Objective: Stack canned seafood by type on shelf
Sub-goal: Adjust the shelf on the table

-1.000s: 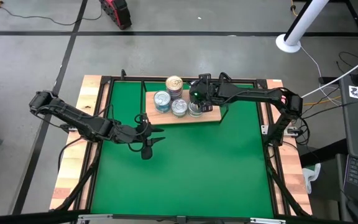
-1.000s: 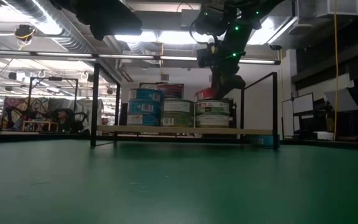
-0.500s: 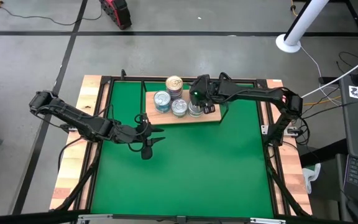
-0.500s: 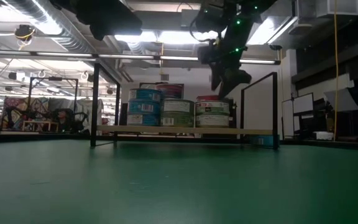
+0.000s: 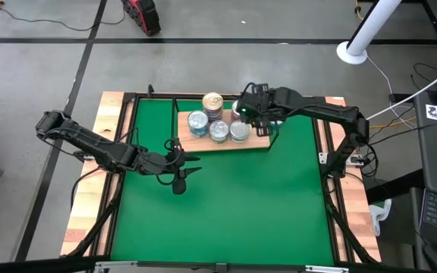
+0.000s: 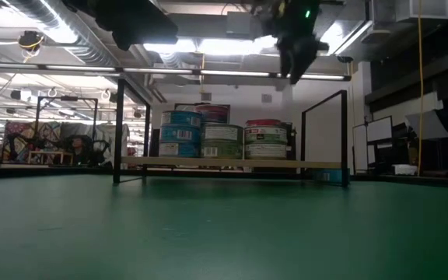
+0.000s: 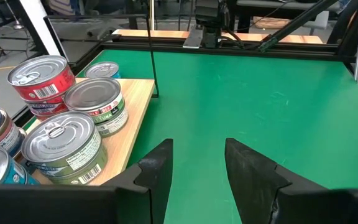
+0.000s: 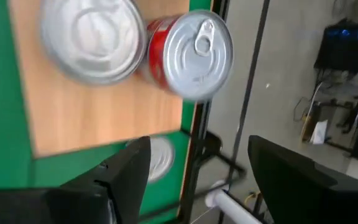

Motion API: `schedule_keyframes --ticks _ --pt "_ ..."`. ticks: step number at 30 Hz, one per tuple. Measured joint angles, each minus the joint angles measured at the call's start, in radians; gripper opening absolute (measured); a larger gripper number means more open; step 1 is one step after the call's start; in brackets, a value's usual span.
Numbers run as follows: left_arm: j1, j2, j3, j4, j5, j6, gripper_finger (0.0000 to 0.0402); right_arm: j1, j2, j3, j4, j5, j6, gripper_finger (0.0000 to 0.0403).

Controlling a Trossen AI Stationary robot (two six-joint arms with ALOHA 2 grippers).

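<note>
Several flat tins stand on the wooden shelf (image 5: 258, 142), some stacked: a gold-lidded stack (image 5: 212, 101) and silver-lidded tins (image 5: 218, 130). In the low view I see blue (image 6: 181, 134), green (image 6: 222, 141) and red-topped (image 6: 265, 124) tins side by side. My right gripper (image 5: 250, 104) hangs open above the shelf's right end, a little above the tins (image 6: 294, 48). Its wrist view looks down on a red tin with a silver lid (image 8: 194, 53). My left gripper (image 5: 180, 164) is open over the green mat, short of the shelf (image 7: 197, 167).
Thin black wire posts (image 6: 344, 136) rise at the shelf's sides. The green mat (image 5: 226, 205) spreads wide toward the near edge. A black frame (image 5: 328, 163) borders the table. A white pole base (image 5: 353, 51) and a red object (image 5: 143, 15) sit on the floor beyond.
My right gripper has risen from the top of the red-topped stack at the shelf's right end and drifted toward the far right corner. The tin has stayed on the stack.
</note>
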Motion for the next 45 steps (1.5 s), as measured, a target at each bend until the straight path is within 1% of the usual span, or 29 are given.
schedule_keyframes --ticks 2,4,8,10,15,21,25,28,31,35,39,42,45 --pt "0.000 0.000 0.000 0.000 0.000 -0.001 0.0141 0.014 -0.006 0.058 -0.086 -0.012 0.038 0.0269" --pt "0.000 0.000 0.000 0.000 0.000 -0.007 0.0141 0.020 -0.027 0.087 -0.141 -0.053 0.068 0.0269" --pt "0.000 0.000 0.000 0.000 0.000 -0.019 0.0141 0.007 -0.120 0.059 -0.148 -0.180 0.135 0.0269" --pt "0.000 0.000 0.000 0.000 0.000 -0.019 0.0141 -0.003 -0.176 0.018 -0.148 -0.204 0.154 0.0269" --pt "0.000 0.000 0.000 0.000 0.000 -0.019 0.0141 -0.035 -0.316 -0.127 -0.123 -0.204 0.204 0.0269" --pt "0.000 0.000 0.000 0.000 0.000 -0.019 0.0141 -0.099 -0.475 -0.362 -0.089 -0.221 0.224 0.0269" --pt "0.000 0.000 0.000 0.000 0.000 -0.019 0.0141 -0.136 -0.554 -0.547 0.007 -0.246 0.224 0.0269" --pt "0.000 0.000 0.000 0.000 0.000 -0.019 0.0141 -0.143 -0.574 -0.681 0.099 -0.241 0.215 0.0269" --pt "0.000 0.000 0.000 0.000 0.000 -0.019 0.0141 -0.143 -0.573 -0.799 0.205 -0.206 0.123 0.0269" --pt "0.000 0.000 0.000 0.000 0.000 -0.025 0.0141 -0.142 -0.567 -0.942 0.405 -0.168 -0.061 0.0269" --pt "0.000 0.000 0.000 0.000 0.000 -0.026 0.0141 -0.142 -0.571 -1.036 0.618 -0.137 -0.175 0.0269" --pt "0.001 0.000 0.000 0.000 0.000 -0.026 0.0141 -0.166 -0.569 -1.067 0.682 -0.160 -0.195 0.0269" --pt "0.001 0.000 0.000 0.001 0.000 -0.026 0.0141 -0.200 -0.569 -1.073 0.703 -0.179 -0.191 0.0269"
